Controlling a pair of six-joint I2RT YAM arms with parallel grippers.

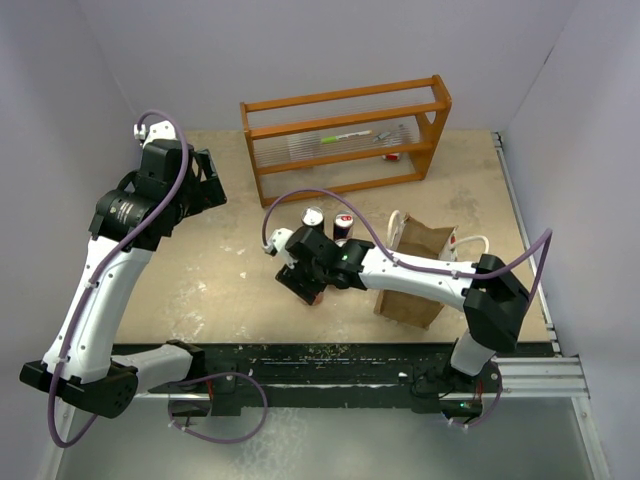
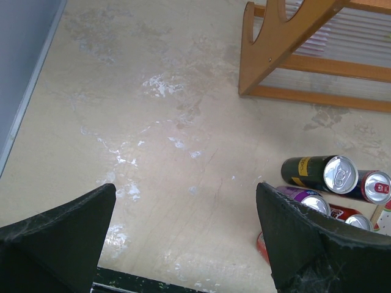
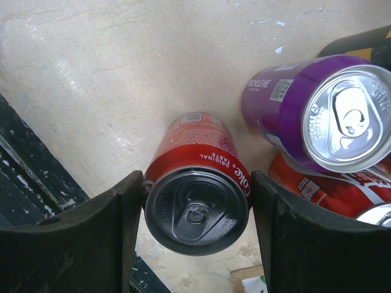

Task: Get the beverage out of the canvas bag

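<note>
The right tool (image 3: 197, 183) is clamped on an upright cola can (image 3: 198, 149) — its two matt black pads (image 3: 91, 244) are pressed against opposite sides of the red cylinder, whose dark round lid and pull-tab are turned toward the wrist camera. Whether the can's base rests on the bench cannot be told. Close beside it are grouped a glossy purple can (image 3: 293, 110) with a silver lid, a second red can (image 3: 311, 189) and a dark can (image 3: 366, 43). The boxy tan canvas bag (image 1: 430, 240), fitted with white loop handles (image 1: 398, 225), is seen just right of this cluster, partly covered by the right forearm; the gripped can is outside it. The bench (image 1: 230, 260) is beige and mottled with pale scuffs. An orange wooden rack (image 1: 440, 110) of slatted rails is set at the far side. The left tool (image 2: 183, 244) is held well to the left — its fingers are spread apart, with nothing between them.
</note>
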